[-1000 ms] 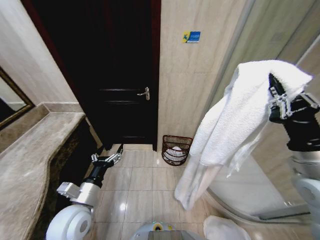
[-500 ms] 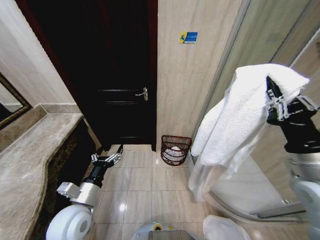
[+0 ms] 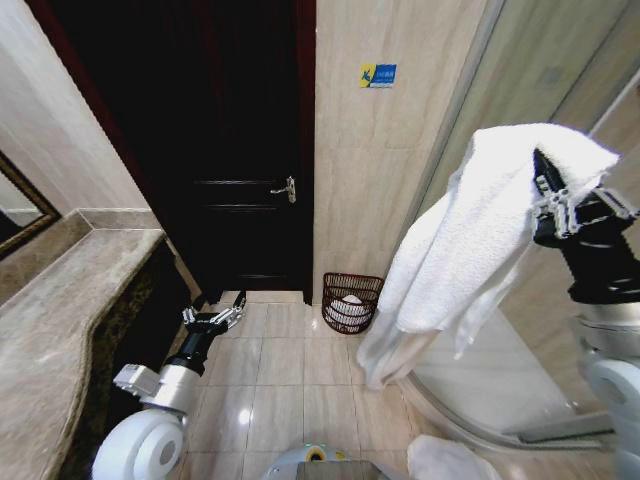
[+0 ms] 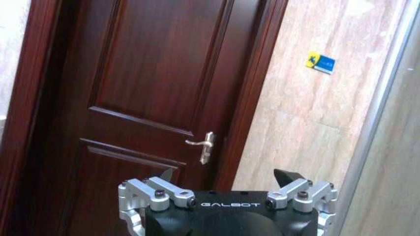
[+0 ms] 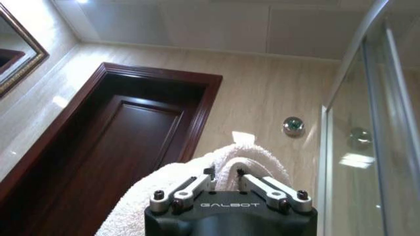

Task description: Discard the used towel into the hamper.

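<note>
The right gripper (image 3: pixel 548 190) is raised high on the right side of the head view, with its fingers (image 5: pixel 196 184) closed tight on a fold of the white towel (image 3: pixel 470 240). In the right wrist view the fingers meet with the towel (image 5: pixel 164 196) pinched between them, and the cloth bulges up past the fingertips. The towel drapes over the gripper and hangs down and to the left in a long loose tail whose lower end hangs clear above the tiled floor (image 3: pixel 300 390).

The hamper (image 3: pixel 351 302) stands on the floor against the beige wall (image 3: pixel 370 170), just right of the dark wooden door (image 3: pixel 230 150). It is upright and holds something white inside. The hanging end of the towel is near the hamper but apart from it, to its right in the head view.

The left gripper (image 3: pixel 216 320) is held well above the floor beside the marble desk (image 3: pixel 60 340), well apart from the towel. Its fingers (image 4: pixel 288 178) are spread wide and hold nothing. In the left wrist view it faces the door and its handle (image 4: pixel 203 146).
</note>
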